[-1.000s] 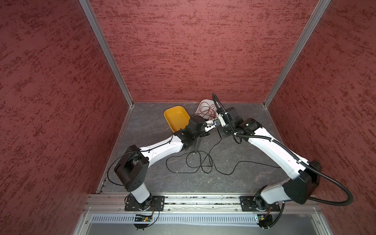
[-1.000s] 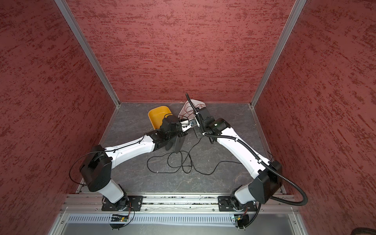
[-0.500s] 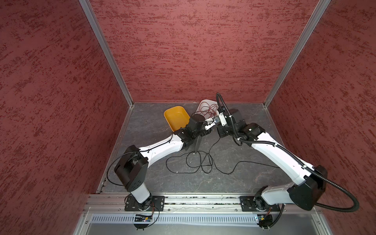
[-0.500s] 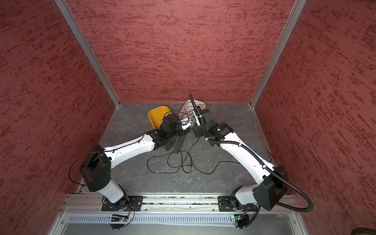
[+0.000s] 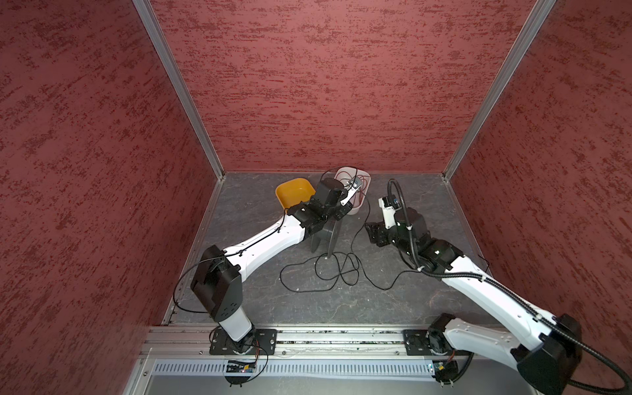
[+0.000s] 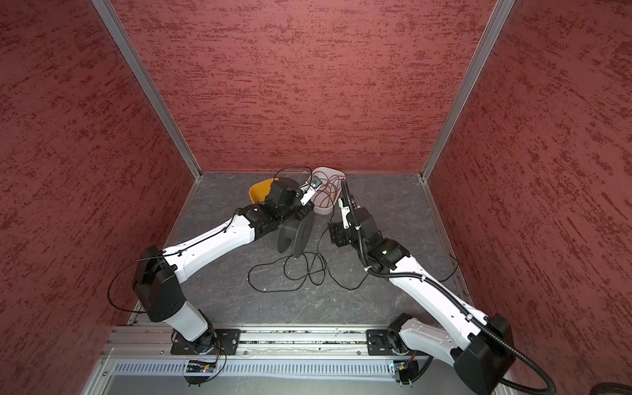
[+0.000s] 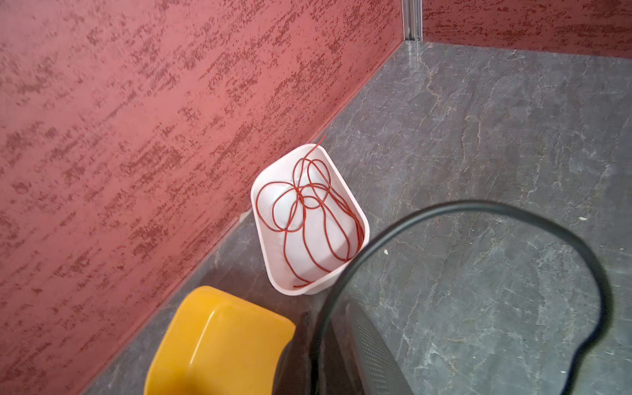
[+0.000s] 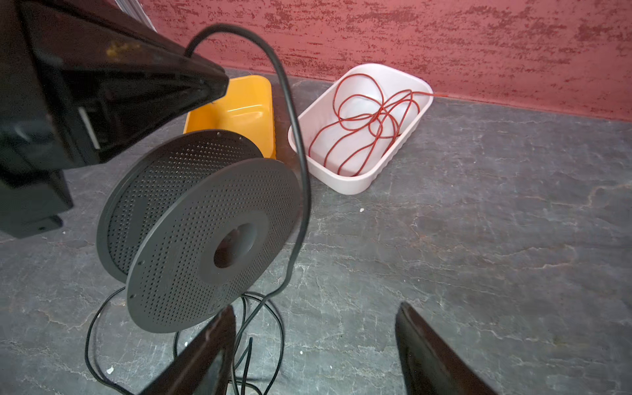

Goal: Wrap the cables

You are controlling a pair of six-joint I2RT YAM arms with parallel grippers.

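The left gripper [image 8: 212, 78] pinches the black cable [image 8: 306, 201] above the upright spool [image 8: 212, 239]; its strand drops near-vertically to loose coils mid-table, just ahead of the right gripper [image 8: 314, 359], whose jaws stand wide and empty

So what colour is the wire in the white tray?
Red wire, clearest in the right wrist view.

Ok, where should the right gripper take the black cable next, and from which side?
Probably the hanging run of the black cable, between the shut left gripper and the table. Bring the right gripper, jaws open, in from the side away from the spool, astride that strand: there it is single and off the table, while the loops below lie flat and crossed.
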